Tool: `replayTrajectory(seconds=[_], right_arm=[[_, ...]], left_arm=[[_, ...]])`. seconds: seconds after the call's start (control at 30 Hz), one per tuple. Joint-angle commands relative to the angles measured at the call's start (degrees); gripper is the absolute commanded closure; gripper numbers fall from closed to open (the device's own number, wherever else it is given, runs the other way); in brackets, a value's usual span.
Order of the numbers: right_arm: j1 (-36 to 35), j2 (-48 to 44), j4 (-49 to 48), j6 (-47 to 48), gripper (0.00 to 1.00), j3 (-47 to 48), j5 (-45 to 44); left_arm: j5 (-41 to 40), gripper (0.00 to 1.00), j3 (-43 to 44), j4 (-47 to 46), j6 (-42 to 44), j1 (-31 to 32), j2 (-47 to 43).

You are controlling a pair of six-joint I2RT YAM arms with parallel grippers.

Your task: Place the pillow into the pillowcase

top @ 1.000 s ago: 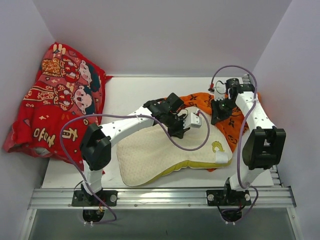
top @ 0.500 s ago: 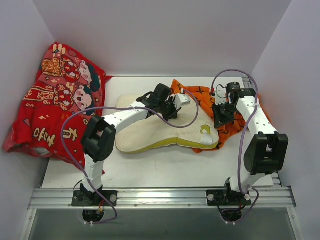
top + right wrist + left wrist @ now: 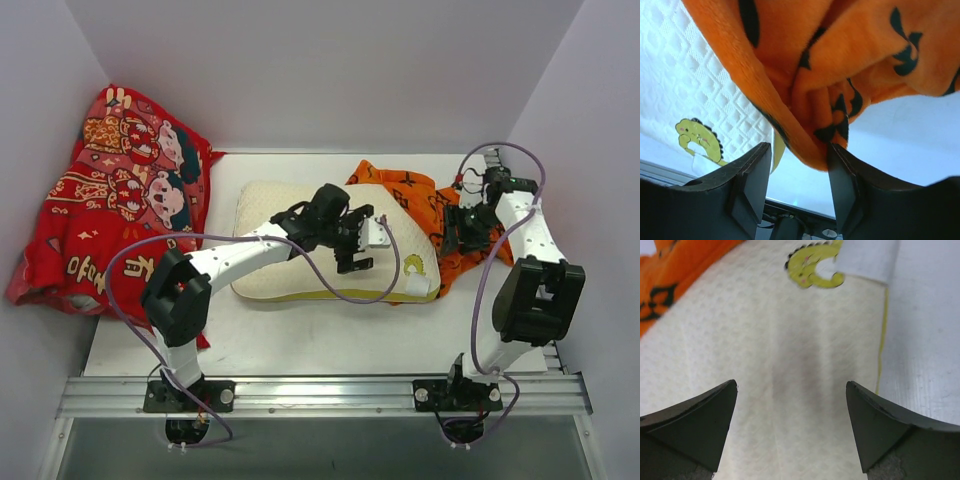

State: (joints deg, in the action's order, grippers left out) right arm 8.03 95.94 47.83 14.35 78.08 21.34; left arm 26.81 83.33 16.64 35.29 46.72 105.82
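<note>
Left gripper springs wide open, releasing the flat cream-white textured pillow beneath it, which is not yet in its case.

light: bright, even | shadows: soft | focus: wrist views slightly soft

The left arm reaches forward and to the right from its base, with its elbow low. The left end effector points downward, fingers spread wide. The right arm rises, folds at the elbow and angles inward. The right end effector has its fingers partly parted.
</note>
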Motion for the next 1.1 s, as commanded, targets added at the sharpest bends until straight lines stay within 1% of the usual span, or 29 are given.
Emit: replayTrajectory(seconds=[0.0, 0.03, 0.07, 0.1, 0.2, 0.23, 0.3, 0.37, 0.43, 0.47, 0.5, 0.53, 0.57, 0.6, 0.63, 0.67, 0.7, 0.73, 0.77, 0.8, 0.87, 0.97, 1.0, 1.03, 1.07], right_arm=[[3.0, -5.7, 5.5, -1.7, 0.52, -0.3, 3.9], [4.6, -6.9, 6.1, -1.9, 0.47, -1.3, 4.8], [5.4, -7.4, 6.3, -2.0, 0.46, -2.0, 6.1], [6.1, -8.1, 6.6, -2.4, 0.41, -2.4, 6.8], [8.8, -8.2, 7.9, -2.3, 0.37, -3.9, 9.0], [9.6, -8.1, 8.0, -2.4, 0.36, -4.3, 9.4], [11.7, -8.0, 8.5, -2.3, 0.36, -5.5, 10.8], [13.6, -7.9, 9.0, -2.1, 0.36, -6.5, 12.1], [14.5, -7.8, 8.9, -2.0, 0.35, -8.2, 13.4], [14.8, -7.9, 8.8, -1.8, 0.36, -8.7, 13.6], [15.5, -7.8, 8.7, -1.8, 0.36, -9.3, 13.9], [16.0, -7.8, 8.6, -2.0, 0.36, -10.5, 14.8], [16.3, -7.8, 8.2, -2.4, 0.36, -10.9, 15.5], [16.8, -7.8, 7.8, -2.7, 0.37, -11.6, 16.0], [17.0, -7.8, 6.3, -3.3, 0.38, -13.0, 16.8], [17.1, -7.9, 5.2, -3.8, 0.39, -14.0, 17.1], [17.2, -8.3, 3.8, -5.2, 0.41, -14.9, 17.2], [17.6, -8.6, 2.1, -6.0, 0.43, -15.8, 17.2], [17.6, -8.8, -1.4, -6.8, 0.43, -18.0, 17.2], [17.6, -8.8, -3.0, -8.4, 0.46, -18.8, 17.3], [17.5, -8.4, -7.3, -10.3, 0.48, -20.7, 18.5], [16.9, -8.1, -13.3, -14.3, 0.50, -22.2, 20.7], [16.5, -8.5, -15.0, -16.9, 0.50, -23.2, 22.1], [16.1, -8.8, -19.2, -20.6, 0.50, -23.8, 22.7], [14.9, -9.5, -21.8, -22.5, 0.51, -24.6, 23.1]], left_arm=[[4.7, 0.03, 0.9, 2.7, 12.3, 3.9, -3.2], [4.5, 0.03, 1.0, 2.7, 13.2, 5.8, -2.6], [3.9, 0.03, 1.2, 2.7, 13.7, 6.7, -1.2], [2.5, 0.03, 1.4, 2.4, 14.0, 7.8, -0.4], [-0.8, 0.03, 1.0, -0.7, 13.9, 10.2, 2.7], [-3.0, 0.03, 1.0, -1.3, 14.4, 10.7, 3.6], [-5.0, 0.03, -0.5, -4.9, 14.8, 11.6, 5.1], [-8.9, 0.03, -1.8, -9.6, 14.2, 12.0, 7.1], [-12.3, 0.03, -0.4, -11.2, 12.3, 12.0, 9.3], [-14.6, 0.03, 1.2, -10.0, 9.9, 11.7, 11.6], [-14.0, 0.10, 5.6, -8.4, 8.8, 10.7, 12.5], [-12.3, 0.34, 8.1, -5.9, 7.8, 10.0, 13.2], [-4.0, 0.44, 10.9, 0.2, 5.3, 8.8, 13.9], [0.5, 0.53, 15.4, 2.8, 3.7, 7.6, 14.0], [5.6, 0.99, 17.3, 5.0, -1.1, 5.1, 13.9], [9.1, 1.00, 18.4, 5.1, -4.4, 4.0, 13.5], [14.7, 1.00, 20.3, 5.1, -7.0, 3.0, 13.4], [16.9, 1.00, 21.2, 5.2, -8.9, 1.5, 13.2], [18.5, 1.00, 22.0, 5.8, -12.1, 0.9, 13.1], [21.0, 1.00, 22.7, 5.8, -13.8, 0.4, 12.9], [23.0, 1.00, 24.1, 5.8, -17.5, -0.7, 12.9], [24.9, 1.00, 25.5, 5.1, -21.8, -1.9, 13.6], [24.9, 1.00, 25.6, 4.5, -23.1, -2.1, 13.8], [25.3, 1.00, 25.7, 3.1, -24.9, -2.3, 14.0], [25.3, 1.00, 25.8, 2.8, -25.5, -2.7, 14.3]])
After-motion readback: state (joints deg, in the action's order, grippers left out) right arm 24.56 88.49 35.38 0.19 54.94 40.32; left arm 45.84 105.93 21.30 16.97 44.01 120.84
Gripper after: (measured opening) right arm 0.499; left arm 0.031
